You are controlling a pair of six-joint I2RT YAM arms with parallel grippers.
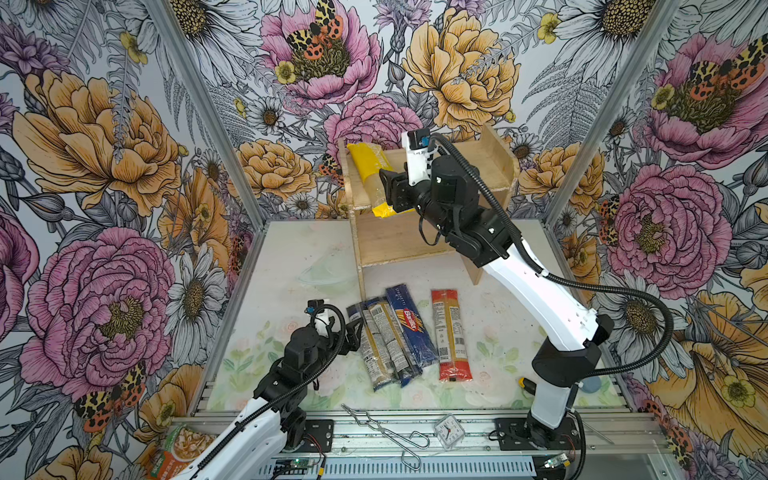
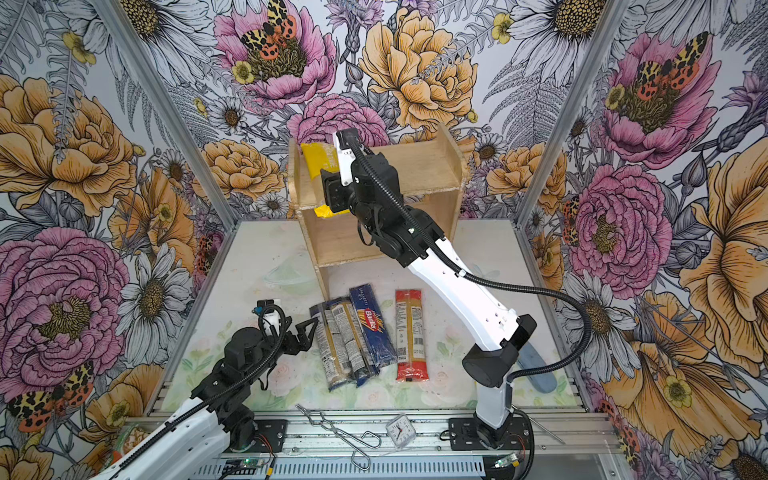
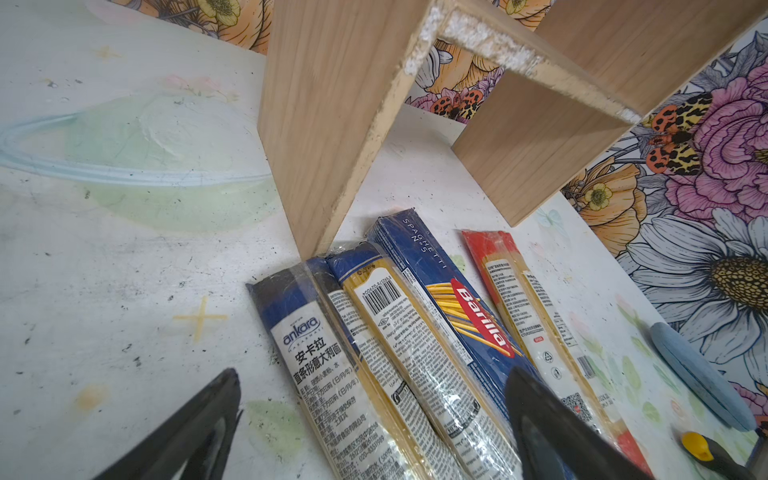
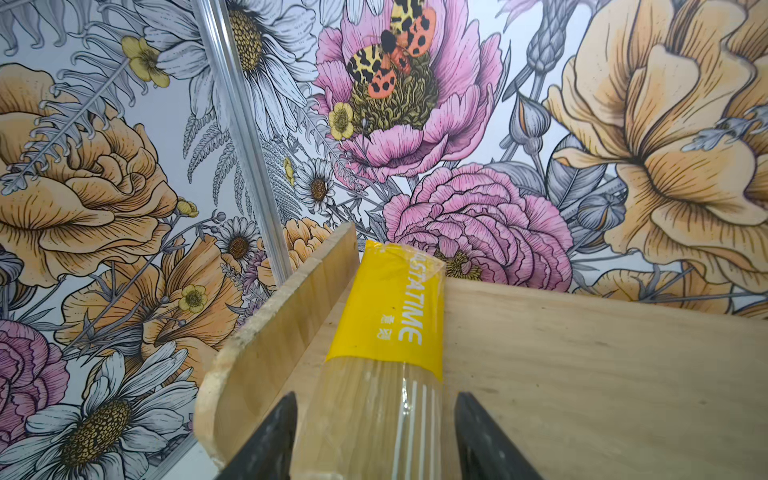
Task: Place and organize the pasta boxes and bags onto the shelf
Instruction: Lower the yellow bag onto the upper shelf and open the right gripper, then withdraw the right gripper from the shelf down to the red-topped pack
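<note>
Yellow pack [image 1: 365, 166]: lies lengthwise on top tier of shelf [image 1: 490, 166], aslant near its left plank, near end jutting past the front edge. Straddled by right gripper [image 4: 376, 395], jaws parted, a sliver of wood showing between one finger and the wrap. In front of shelf, flat on table [image 1: 291, 270]: ankara pack [image 3: 316, 357], other slim pack [image 3: 407, 332] and Barilla [image 3: 457, 291] bunched, touching, far ends by the shelf's left plank foot; red pack [image 3: 523, 299] just beside, apart. Left gripper [image 3: 372, 374] spread wide, low beside the ankara pack, closed on nothing. Further out from shelf, on the front rail: tongs [image 1: 386, 432], small clock [image 1: 449, 430].
</note>
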